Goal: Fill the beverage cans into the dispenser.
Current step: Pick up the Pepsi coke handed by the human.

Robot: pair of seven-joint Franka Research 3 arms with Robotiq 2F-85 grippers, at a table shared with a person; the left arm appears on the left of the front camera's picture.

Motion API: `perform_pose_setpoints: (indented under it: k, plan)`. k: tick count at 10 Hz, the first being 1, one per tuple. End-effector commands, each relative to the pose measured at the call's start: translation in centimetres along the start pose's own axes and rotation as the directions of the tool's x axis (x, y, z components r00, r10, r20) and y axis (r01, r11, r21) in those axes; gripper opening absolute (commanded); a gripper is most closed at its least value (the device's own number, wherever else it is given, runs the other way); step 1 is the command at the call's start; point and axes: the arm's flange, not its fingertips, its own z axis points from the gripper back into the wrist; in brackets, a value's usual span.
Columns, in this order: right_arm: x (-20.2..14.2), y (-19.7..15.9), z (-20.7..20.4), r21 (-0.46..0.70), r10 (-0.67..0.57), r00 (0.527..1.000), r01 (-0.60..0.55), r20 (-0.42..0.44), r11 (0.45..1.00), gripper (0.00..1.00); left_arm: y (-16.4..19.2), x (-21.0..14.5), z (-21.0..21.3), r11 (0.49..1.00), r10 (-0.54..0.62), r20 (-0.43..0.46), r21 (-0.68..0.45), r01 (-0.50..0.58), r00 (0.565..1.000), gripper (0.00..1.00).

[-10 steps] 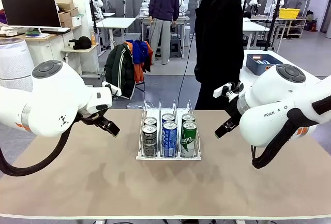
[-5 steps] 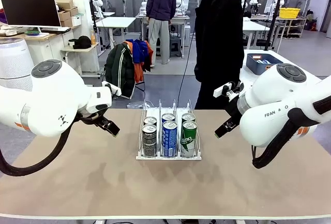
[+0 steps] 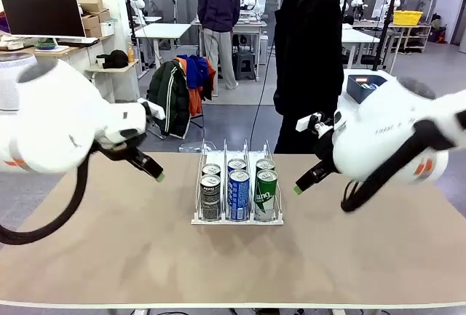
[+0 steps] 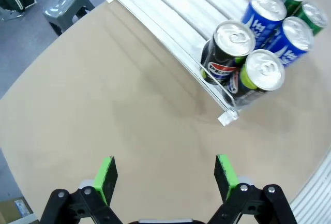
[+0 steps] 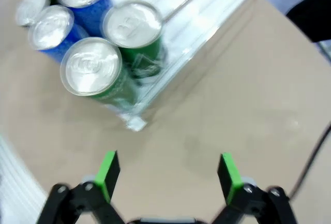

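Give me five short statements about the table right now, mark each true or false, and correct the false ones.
1. The rack holds six cans, two per lane. True.
2. The left gripper is shut on a can. False: it is open and empty, above the bare table beside the rack.
3. The blue cans stand in the middle lane. True.
4. The green cans lie tipped over on the table. False: they stand upright in the rack's lane on the robot's right.
5. The right gripper is open and holds nothing. True.
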Motion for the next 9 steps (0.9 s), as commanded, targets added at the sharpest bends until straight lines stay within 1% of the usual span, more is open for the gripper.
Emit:
perform_pose_setpoints:
  k: [1, 2, 3, 4, 5, 6, 7, 8, 9]
  plan:
    - [0.6, -3.3, 5.6, 0.125, 0.044, 0.999, -0.040, -0.028, 0.991, 1.00, -0.6, -6.1, 5.0, 0.999, -0.003, 0.034, -0.039, 0.004, 0.999, 1.00]
    - [1.1, -3.1, 7.1, 0.132, 0.056, 0.997, -0.049, -0.045, 0.990, 1.00, -0.1, -6.8, 6.9, 0.992, -0.070, 0.045, -0.102, 0.074, 0.997, 1.00]
    - [1.4, -3.1, 8.8, 0.107, 0.134, 0.990, -0.129, -0.041, 0.986, 1.00, 0.7, -6.8, 8.4, 0.989, -0.103, 0.038, -0.101, 0.106, 0.994, 1.00]
    - [2.2, -4.4, 10.7, 0.127, 0.209, 0.977, -0.202, -0.042, 0.971, 1.00, 1.3, -6.4, 9.4, 0.990, -0.120, 0.043, -0.073, 0.123, 0.992, 1.00]
    - [2.5, -5.5, 13.3, 0.154, 0.273, 0.962, -0.266, -0.024, 0.951, 1.00, 1.2, -6.5, 11.0, 0.979, -0.158, 0.091, -0.113, 0.168, 0.983, 1.00]
    - [2.2, -5.8, 15.3, 0.181, 0.302, 0.953, -0.303, 0.029, 0.936, 1.00, 1.1, -7.0, 12.7, 0.981, -0.151, 0.098, -0.105, 0.161, 0.984, 1.00]
    - [2.7, -7.0, 16.8, 0.170, 0.282, 0.955, -0.295, 0.097, 0.940, 1.00, 1.8, -6.4, 12.9, 0.984, -0.137, 0.139, -0.092, 0.150, 0.981, 1.00]
    - [2.8, -6.8, 17.9, 0.130, 0.217, 0.967, -0.234, 0.135, 0.964, 1.00, 1.9, -5.9, 14.1, 0.988, -0.124, 0.112, -0.079, 0.133, 0.986, 1.00]
    - [2.9, -6.0, 16.3, 0.144, 0.283, 0.959, -0.284, 0.032, 0.948, 1.00, 2.9, -2.7, 13.9, 0.985, -0.138, 0.107, -0.088, 0.148, 0.985, 1.00]
